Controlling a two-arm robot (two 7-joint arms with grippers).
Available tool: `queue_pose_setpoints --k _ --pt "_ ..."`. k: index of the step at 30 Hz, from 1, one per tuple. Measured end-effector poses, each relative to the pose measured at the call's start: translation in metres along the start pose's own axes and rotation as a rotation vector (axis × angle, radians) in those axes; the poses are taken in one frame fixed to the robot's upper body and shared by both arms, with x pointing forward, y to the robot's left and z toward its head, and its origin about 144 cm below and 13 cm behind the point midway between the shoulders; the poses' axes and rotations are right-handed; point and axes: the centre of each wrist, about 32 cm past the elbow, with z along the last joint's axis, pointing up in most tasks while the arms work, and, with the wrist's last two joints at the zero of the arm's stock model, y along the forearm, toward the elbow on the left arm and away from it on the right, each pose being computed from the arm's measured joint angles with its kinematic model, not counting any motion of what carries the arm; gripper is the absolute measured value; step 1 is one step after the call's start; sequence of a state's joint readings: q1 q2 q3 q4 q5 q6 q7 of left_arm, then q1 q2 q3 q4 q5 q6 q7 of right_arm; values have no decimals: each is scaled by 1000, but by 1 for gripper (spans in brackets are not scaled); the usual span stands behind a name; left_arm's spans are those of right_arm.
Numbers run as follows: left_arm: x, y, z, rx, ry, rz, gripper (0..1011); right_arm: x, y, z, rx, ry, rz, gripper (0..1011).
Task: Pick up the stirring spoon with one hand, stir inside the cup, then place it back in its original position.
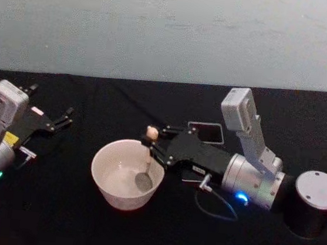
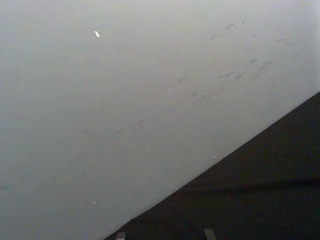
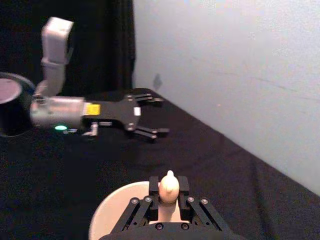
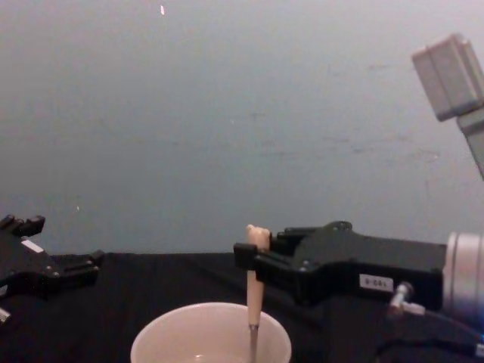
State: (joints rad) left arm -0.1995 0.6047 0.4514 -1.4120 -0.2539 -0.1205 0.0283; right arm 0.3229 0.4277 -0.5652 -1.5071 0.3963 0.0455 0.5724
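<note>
Head view shows us our right gripper [image 1: 154, 144] clamped on the spoon [image 1: 144, 180] just below its knob, holding it upright with its bowl down inside the cup [image 1: 103, 178] mid-table [image 1: 81, 225]. Our left gripper [image 3: 161, 116] sits well apart on the left, fingers spread wide, holding nothing

The right arm's brushed silver cylindrical wrist [image 1: 250, 180] has a flat black angular right gripper [image 1: 154, 143] ahead of it, a pale grey boxy camera module [image 1: 240, 109] above it, and a blue light [image 1: 241, 196] and thin looping cable [image 1: 198, 200] below it.
</note>
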Motion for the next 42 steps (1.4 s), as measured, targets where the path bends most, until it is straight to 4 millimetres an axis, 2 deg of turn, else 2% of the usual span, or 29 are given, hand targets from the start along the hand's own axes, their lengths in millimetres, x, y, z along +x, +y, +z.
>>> queue_pose_setpoints --k 8,18,34,42 --pt "0 0 0 0 0 0 1001 -12 -4 2 4 12 64 221" --pt "0 0 0 0 0 0 1001 -20 15 3 20 31 102 221" --pt "0 0 0 0 0 0 1001 -10 53 5 24 38 29 221" --pt "0 0 0 0 0 0 1001 1 54 6 23 26 -29 221"
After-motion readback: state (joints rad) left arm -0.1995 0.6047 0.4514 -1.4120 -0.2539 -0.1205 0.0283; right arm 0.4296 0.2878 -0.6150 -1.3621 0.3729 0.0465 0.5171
